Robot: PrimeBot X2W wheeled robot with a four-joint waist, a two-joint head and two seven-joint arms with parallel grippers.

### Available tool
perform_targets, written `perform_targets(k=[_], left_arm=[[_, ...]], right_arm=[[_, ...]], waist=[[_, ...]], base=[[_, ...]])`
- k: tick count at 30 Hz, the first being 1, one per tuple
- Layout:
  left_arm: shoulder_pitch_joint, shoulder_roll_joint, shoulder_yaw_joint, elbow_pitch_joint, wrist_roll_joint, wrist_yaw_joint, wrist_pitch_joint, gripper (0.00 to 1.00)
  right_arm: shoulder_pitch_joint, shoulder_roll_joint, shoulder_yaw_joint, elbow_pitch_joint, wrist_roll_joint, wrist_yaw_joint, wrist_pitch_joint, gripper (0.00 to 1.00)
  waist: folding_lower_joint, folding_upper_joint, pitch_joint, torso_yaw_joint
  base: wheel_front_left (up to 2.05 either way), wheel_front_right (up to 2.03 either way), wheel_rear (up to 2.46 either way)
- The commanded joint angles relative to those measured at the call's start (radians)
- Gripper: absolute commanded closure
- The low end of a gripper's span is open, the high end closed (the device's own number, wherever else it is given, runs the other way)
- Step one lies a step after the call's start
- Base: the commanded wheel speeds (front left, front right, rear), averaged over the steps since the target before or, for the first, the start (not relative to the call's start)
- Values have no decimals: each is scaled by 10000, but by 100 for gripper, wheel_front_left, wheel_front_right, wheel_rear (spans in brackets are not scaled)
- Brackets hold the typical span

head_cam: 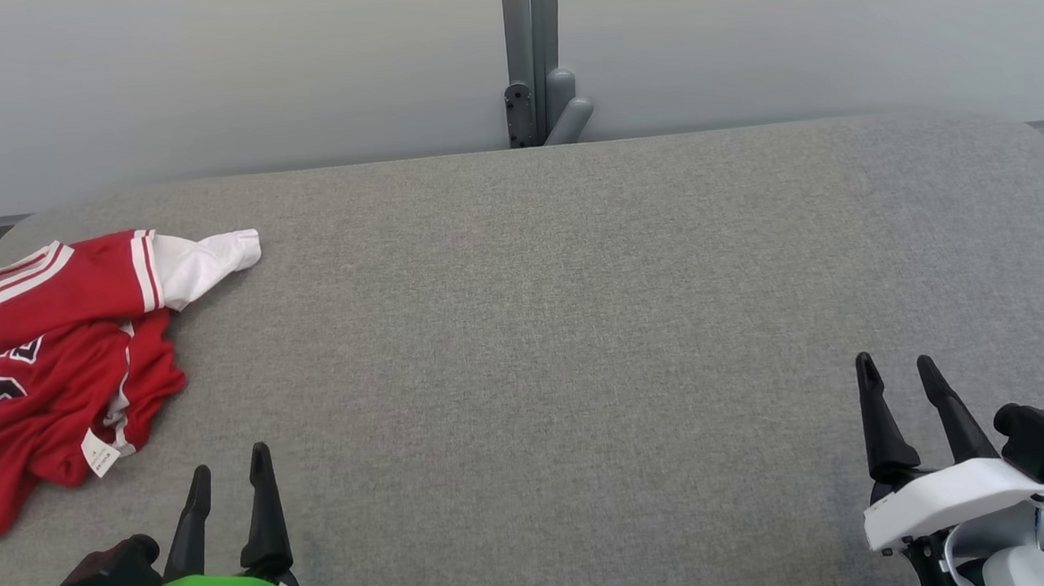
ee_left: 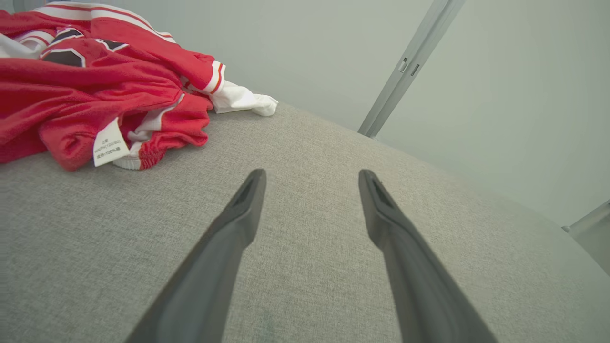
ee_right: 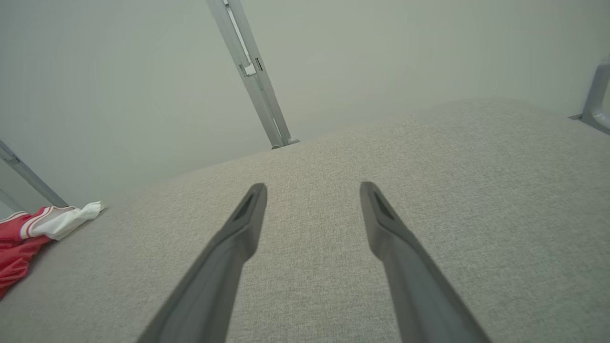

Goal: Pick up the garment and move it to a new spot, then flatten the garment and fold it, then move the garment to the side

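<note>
Red garment [head_cam: 52,371] lies crumpled on grey table [head_cam: 535,373]

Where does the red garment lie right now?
In the head view the red garment lies crumpled at the left edge of the grey surface, just ahead and left of the left end effector.

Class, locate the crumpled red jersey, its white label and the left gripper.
Crumpled red jersey [head_cam: 55,416]: head view, body fabric.
White label [ee_left: 110,143]: left wrist view, its middle.
Left gripper [head_cam: 230,459]: head view, between fingertips.
</note>
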Motion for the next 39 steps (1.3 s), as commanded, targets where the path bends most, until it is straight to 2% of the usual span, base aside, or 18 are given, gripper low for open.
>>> perform_targets(k=[1,20,39], left_arm=[[23,70,81,-52,223,-20,-97,0],[126,79,325,39,1817,-53,-556,0],[144,85,361,236,2783,-11,-919,0]], right_arm=[[-16,-28,-58,-47,-233,4,-110,0],[-11,83,-325,35,-1716,5,-569,0],[50,79,-372,76,-2922,5,-924,0]], waist=[[0,20,3,0],[0,25,18,17],[0,30,36,35]], base=[[0,0,0],[0,0,0],[0,0,0]])
